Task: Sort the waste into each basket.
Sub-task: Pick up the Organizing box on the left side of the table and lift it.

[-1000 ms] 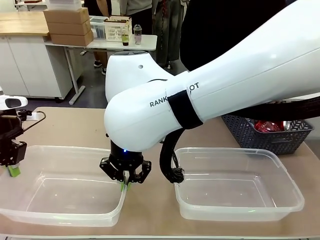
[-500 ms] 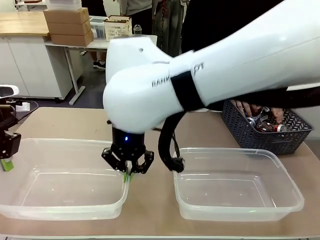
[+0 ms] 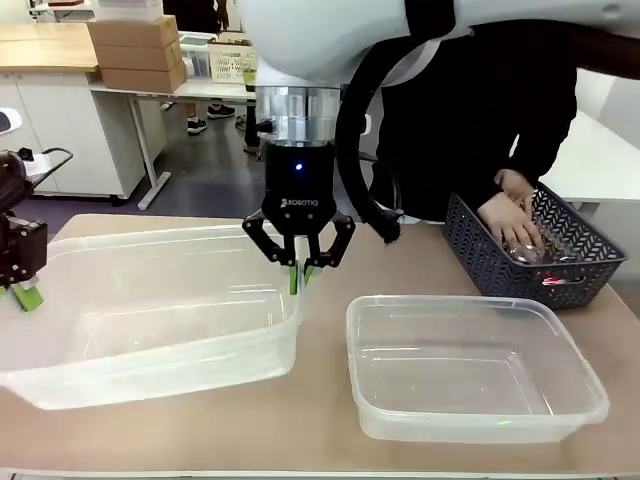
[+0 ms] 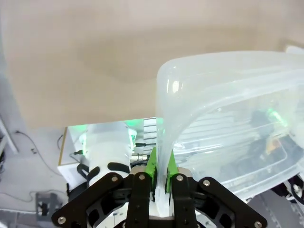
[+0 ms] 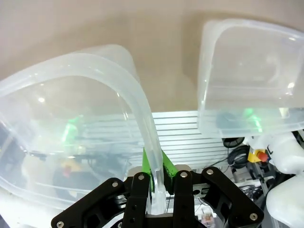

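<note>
At the upper left of the frame, a pale wooden counter tops white cabinets. Beside it, a white table on thin metal legs carries stacked cardboard boxes and a white lattice crate. The floor beneath is dark grey. A tan tabletop spans the foreground.

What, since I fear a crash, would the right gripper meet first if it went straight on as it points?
The right gripper points down, shut on the wall of the left tub; beyond that, probably the table.
</note>
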You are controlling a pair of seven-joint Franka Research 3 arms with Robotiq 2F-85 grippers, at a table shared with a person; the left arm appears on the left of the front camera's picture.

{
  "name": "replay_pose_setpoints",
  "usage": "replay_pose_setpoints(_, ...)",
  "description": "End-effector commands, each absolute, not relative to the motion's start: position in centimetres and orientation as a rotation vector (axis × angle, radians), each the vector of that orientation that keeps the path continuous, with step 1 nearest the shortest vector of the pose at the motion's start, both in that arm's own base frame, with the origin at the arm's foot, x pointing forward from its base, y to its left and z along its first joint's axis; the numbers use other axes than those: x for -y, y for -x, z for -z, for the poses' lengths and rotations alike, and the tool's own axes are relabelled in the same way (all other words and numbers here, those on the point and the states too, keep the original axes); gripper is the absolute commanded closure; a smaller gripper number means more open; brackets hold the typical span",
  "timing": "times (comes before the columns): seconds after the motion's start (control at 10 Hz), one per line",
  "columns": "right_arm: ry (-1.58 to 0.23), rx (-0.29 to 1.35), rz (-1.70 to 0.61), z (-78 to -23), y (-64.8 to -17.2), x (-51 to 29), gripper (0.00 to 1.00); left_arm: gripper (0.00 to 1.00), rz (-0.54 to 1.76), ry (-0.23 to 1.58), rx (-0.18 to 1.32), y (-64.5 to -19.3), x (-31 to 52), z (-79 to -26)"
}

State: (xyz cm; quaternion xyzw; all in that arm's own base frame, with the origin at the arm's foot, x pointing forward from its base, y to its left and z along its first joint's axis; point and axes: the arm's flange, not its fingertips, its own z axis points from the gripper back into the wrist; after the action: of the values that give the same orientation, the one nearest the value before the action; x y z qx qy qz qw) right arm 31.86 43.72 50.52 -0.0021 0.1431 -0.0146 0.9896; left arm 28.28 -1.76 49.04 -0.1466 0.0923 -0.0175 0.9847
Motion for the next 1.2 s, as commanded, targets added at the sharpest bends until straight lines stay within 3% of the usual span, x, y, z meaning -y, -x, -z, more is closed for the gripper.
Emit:
replay_pose_setpoints(0.0, 0.003, -0.242, 0.056, -49.3, -30.2, -45.0, 1.0, 1.0, 0.05, 0.246, -0.22, -27.9, 1.1, -47.2)
replay_pose_setpoints(0.2, 0.003, -0.242, 0.056, -49.3, -30.2, -45.0, 1.0, 1.0, 0.05, 0.246, -0.22, -27.9, 1.1, -47.2)
replay_pose_setpoints(0.3, 0.005, -0.277, 0.021, -50.0, -30.7, -44.7, 0.95, 0.93, 0.032, 0.267, -0.218, -28.1, 1.4, -47.6)
replay_pose_setpoints(0.5, -0.018, -0.211, 0.014, -49.1, -30.4, -40.3, 0.95, 0.93, -0.179, 0.336, -0.317, -31.5, 4.8, -48.6)
replay_pose_setpoints(0.7, -0.014, -0.171, -0.09, -50.1, -30.6, -37.1, 0.95, 0.93, -0.148, 0.397, -0.354, -34.0, 9.9, -49.8)
replay_pose_setpoints(1.1, 0.082, -0.199, 0.109, -53.2, -29.1, -34.1, 0.95, 0.93, 0.017, 0.392, -0.35, -37.7, 19.9, -51.9)
